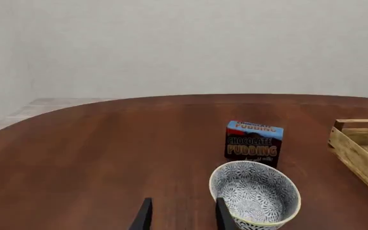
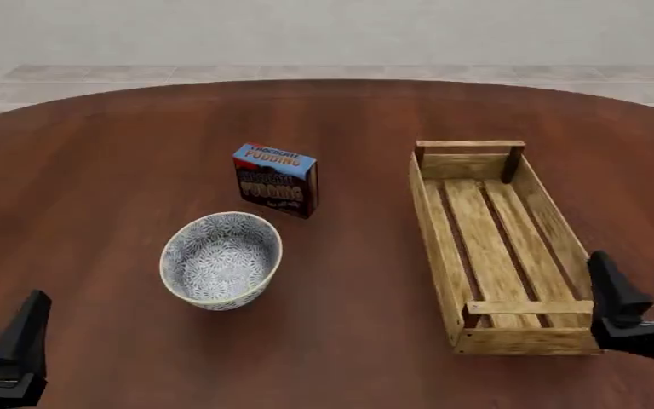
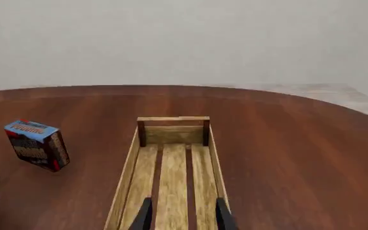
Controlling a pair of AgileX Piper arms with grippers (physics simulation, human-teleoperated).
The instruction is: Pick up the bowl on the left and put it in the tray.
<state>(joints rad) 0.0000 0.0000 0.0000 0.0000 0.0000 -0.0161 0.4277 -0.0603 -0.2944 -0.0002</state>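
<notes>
Sitting upright: blue-and-white floral bowl [image 2: 221, 259], pale rim | left tool [image 1: 180, 215] parted, empty | right tool [image 3: 182, 215] parted, empty

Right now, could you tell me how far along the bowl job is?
Nothing looks done yet: the bowl sits on the table near the pudding box, and the tray holds nothing. Both the left tool and right tool are open. Grasping, lifting and placing remain.
</notes>
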